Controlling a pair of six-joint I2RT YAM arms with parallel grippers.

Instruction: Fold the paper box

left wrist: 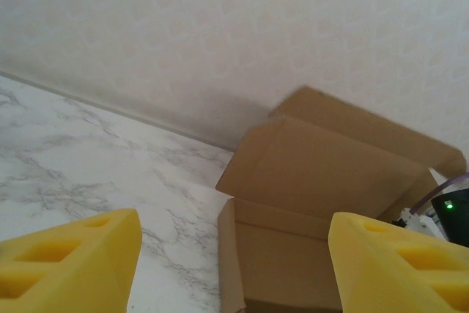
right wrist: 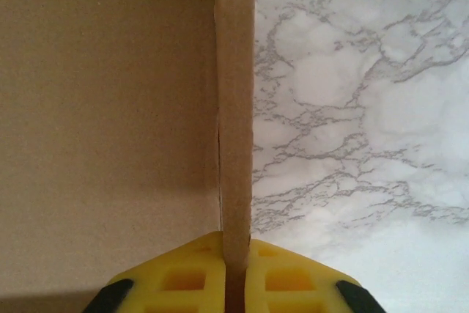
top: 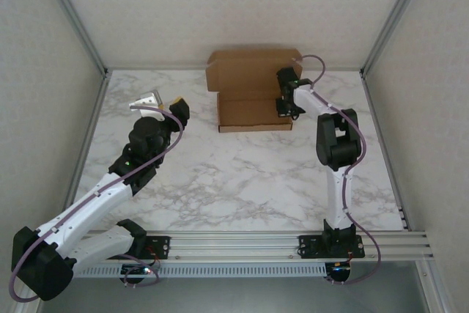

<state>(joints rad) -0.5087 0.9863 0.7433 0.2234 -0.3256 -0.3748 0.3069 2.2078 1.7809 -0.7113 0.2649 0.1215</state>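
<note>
Right end effector (right wrist: pixel 236 284) is pinched tight on the upright side wall (right wrist: pixel 234 108) of the paper box (top: pixel 249 89), which sits at the far edge of the table (top: pixel 234 181) with its lid standing open. Left end effector (top: pixel 157 100) hovers with its fingers apart, well left of the box. The step in hand looks like squaring up that side wall; next, the lid probably has to come down while the wall is kept upright.

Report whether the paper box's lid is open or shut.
Open. The lid of the paper box stands raised at the back, inside exposed; the right gripper pinches the right wall.
</note>
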